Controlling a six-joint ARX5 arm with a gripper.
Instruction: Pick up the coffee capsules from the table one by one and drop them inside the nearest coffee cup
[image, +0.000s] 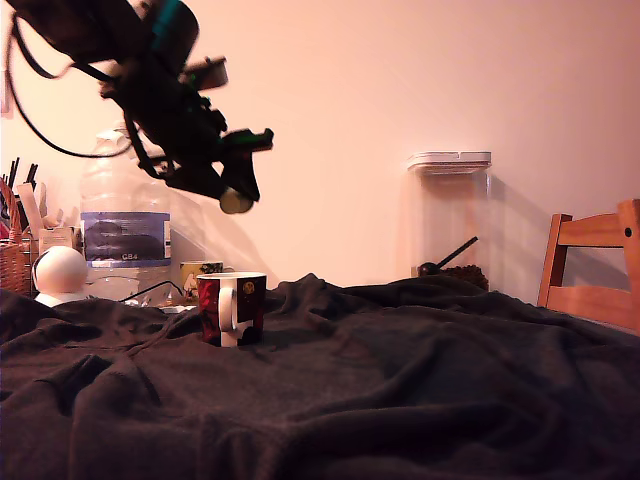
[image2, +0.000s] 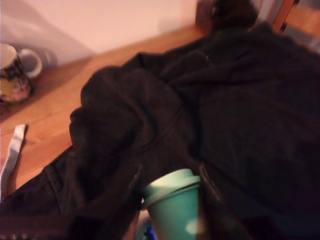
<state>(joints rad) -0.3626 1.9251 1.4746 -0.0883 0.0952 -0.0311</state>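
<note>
Carrying capsule (image: 236, 202) clamped in my end effector (image: 238, 196), hovering above coffee cup (image: 231, 308); next, judging: centring over cup rim, releasing.

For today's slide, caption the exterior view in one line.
Gripper carries a coffee capsule high above the red-and-black mug on the dark-clothed table.

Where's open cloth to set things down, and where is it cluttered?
Free: the broad table cloth from the coffee cup across to the wooden chair. Crowded: behind the cup at the exterior view's left, with water bottle, white ball and basket. The gripper holds a capsule above.
</note>
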